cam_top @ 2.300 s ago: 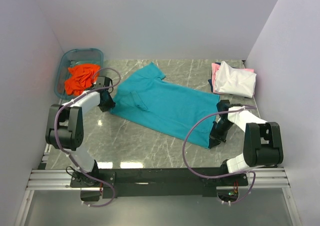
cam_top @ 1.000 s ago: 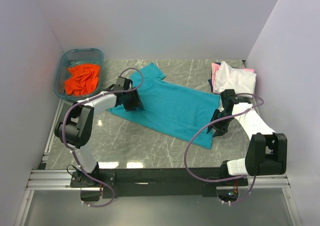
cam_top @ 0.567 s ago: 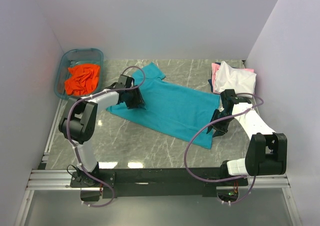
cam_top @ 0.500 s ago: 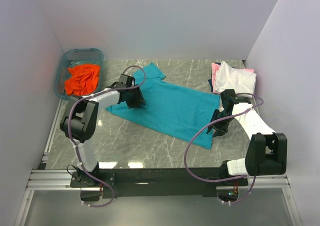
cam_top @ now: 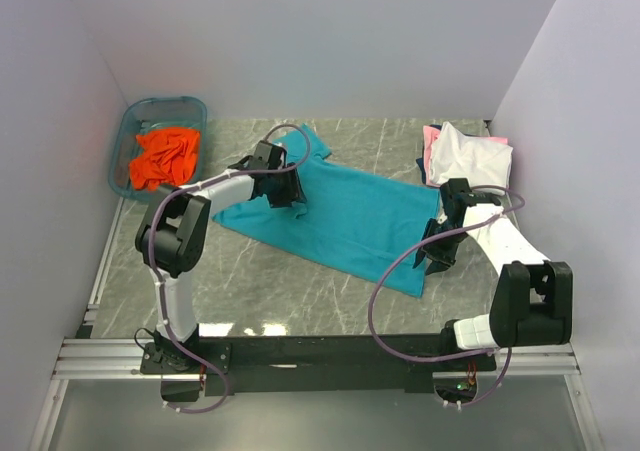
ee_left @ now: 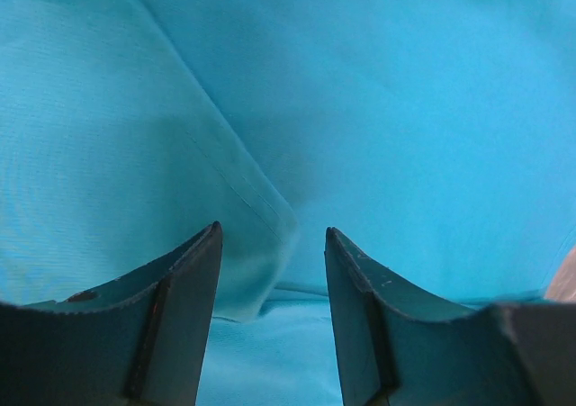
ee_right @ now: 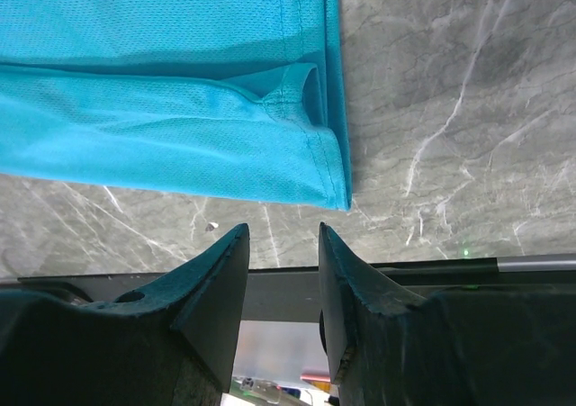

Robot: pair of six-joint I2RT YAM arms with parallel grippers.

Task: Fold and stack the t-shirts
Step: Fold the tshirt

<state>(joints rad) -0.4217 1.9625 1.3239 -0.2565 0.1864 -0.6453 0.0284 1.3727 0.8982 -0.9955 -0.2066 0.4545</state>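
Right end effector [cam_top: 432,259], narrowly parted and empty, hangs at the near-right hem corner of the teal t-shirt [cam_top: 345,213], smooth, flat mid-counter [cam_top: 270,281], long axis hem near-right to shoulders far-left; left end effector [cam_top: 291,195], parted, empty, over a shoulder fold.

Left arm [cam_top: 215,191] reaches far forward, right arm [cam_top: 498,235] bent inward; both jaws apparently parted.

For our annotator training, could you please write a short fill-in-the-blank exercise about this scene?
The spread-out t-shirt on the table is ____.
The orange t-shirt lies inside the blue ____.
The ____ t-shirt tops the stack at far right.
The left gripper and right gripper both stand ____.
Missing words: teal; tub; white; open.
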